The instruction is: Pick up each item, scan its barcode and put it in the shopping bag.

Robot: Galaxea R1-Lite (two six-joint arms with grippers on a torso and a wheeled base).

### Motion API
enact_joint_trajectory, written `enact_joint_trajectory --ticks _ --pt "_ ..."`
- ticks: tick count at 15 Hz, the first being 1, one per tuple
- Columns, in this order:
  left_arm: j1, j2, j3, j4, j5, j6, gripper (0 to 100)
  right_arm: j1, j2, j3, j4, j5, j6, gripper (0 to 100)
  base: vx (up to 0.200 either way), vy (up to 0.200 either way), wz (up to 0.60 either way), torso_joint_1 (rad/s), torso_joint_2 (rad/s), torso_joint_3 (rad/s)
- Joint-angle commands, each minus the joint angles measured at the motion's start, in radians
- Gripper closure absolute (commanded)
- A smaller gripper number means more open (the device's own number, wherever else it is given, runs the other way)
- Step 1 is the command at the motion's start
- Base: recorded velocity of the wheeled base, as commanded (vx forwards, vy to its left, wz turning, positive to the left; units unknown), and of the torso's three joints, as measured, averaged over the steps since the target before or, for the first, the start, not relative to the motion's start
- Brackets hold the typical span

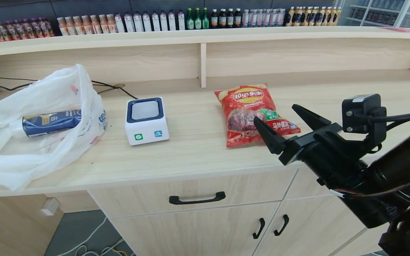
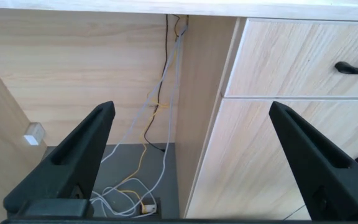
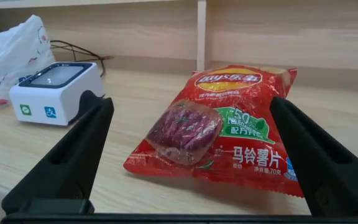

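My right pincer (image 1: 276, 114) hangs released, jaws spread wide toward the flat-lying chip bag (image 1: 246, 106), I judge so they can straddle it.

Up on the top shelf (image 1: 297, 33) a long row of bottles (image 1: 198, 19) side by side, under it a light wooden counter (image 1: 190, 149) with a thin black wire (image 1: 128, 93) lying at its back, a drawer (image 1: 137, 199) with a black handle (image 1: 197, 198) below, and loose wires (image 2: 120, 194) on the dark floor underneath.

head looks down on counter (image 1: 198, 149), right wrist low near shared chip bag (image 3: 222, 124), left wrist faces cabinets (image 2: 260, 155)
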Motion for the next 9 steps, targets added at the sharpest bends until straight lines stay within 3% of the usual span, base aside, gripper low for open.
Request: enact_joint_trajectory --ticks 1,7,9 --pt "0.000 0.000 0.000 0.000 0.001 0.000 0 0.001 -0.005 0.002 -0.001 0.001 -0.005 0 0.000 0.000 0.00 0.000 0.00 0.000" --pt "0.000 0.000 0.000 0.000 0.001 0.000 0 0.000 -0.008 -0.019 -0.001 0.007 -0.028 0 0.000 0.000 0.00 0.000 0.00 0.000" --pt "0.000 0.000 0.000 0.000 0.001 0.000 0 0.001 -0.016 -0.088 0.056 0.010 -0.038 0 0.000 0.000 0.00 0.000 0.00 0.000"
